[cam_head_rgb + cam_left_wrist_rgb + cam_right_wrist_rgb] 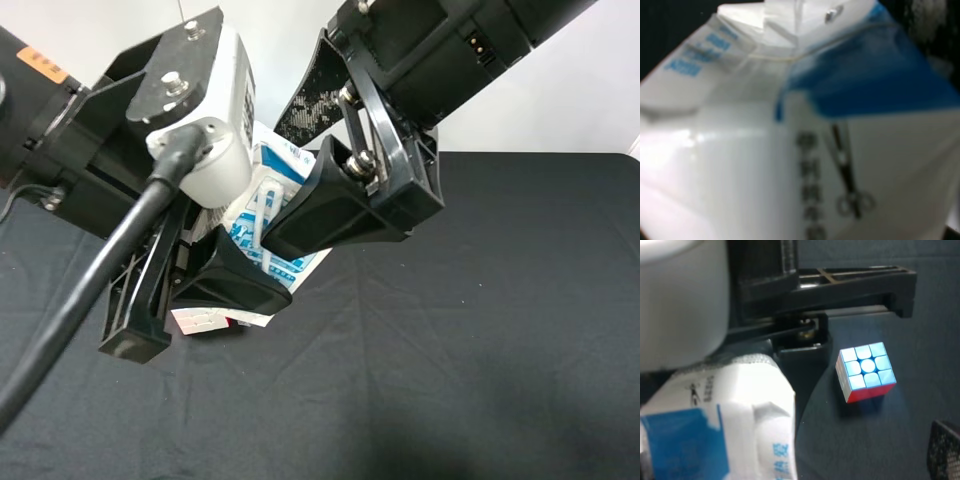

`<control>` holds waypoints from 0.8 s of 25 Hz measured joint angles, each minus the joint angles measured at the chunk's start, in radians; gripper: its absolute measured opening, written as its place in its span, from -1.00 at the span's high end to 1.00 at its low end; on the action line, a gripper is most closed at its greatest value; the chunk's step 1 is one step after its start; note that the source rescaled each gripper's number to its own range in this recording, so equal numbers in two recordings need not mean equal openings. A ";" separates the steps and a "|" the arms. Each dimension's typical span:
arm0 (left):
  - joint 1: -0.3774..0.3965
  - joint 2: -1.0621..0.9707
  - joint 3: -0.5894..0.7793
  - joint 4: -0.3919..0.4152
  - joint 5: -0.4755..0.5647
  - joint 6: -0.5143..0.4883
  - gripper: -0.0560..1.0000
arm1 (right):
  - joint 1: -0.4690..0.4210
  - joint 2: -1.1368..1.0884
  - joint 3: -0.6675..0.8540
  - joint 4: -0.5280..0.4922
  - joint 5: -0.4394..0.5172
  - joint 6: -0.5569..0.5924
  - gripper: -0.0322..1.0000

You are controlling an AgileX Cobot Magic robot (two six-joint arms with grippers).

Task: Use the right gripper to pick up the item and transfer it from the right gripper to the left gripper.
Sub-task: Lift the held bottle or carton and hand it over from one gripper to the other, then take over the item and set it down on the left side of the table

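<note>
The item (275, 165), a white carton with blue print and a straw, hangs in the air between both claws. The left gripper (235, 240), under its white camera box, is shut on the carton. One of its fingers (235, 278) presses the carton's lower side; the other is hidden. The carton fills the left wrist view (790, 150). The right gripper (297, 172) reaches in from the upper right with its jaws spread around the carton. The right wrist view shows the carton (740, 410) well apart from one right finger (945, 452).
The multicoloured puzzle cube (866, 371) sits on the black cloth (480, 350) below the grippers. The left arm's black cable (90, 300) hangs across the front left. The bath puff is out of view.
</note>
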 joint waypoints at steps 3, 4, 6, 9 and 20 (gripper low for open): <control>0.000 0.000 0.000 -0.012 -0.006 -0.001 0.86 | 0.000 -0.017 0.000 -0.025 -0.001 0.000 -0.99; 0.000 0.000 0.000 -0.017 -0.008 -0.001 0.86 | 0.000 -0.026 -0.002 -0.040 0.003 0.000 -0.99; 0.000 0.000 0.000 -0.020 -0.004 -0.003 0.87 | 0.000 -0.040 -0.012 -0.080 0.014 0.004 -1.00; 0.000 0.000 0.000 -0.027 -0.007 -0.004 0.87 | 0.000 -0.056 -0.021 -0.101 0.019 0.007 -1.00; 0.000 0.000 0.000 -0.038 -0.008 -0.011 0.87 | 0.000 -0.124 -0.031 -0.195 0.036 0.046 -1.00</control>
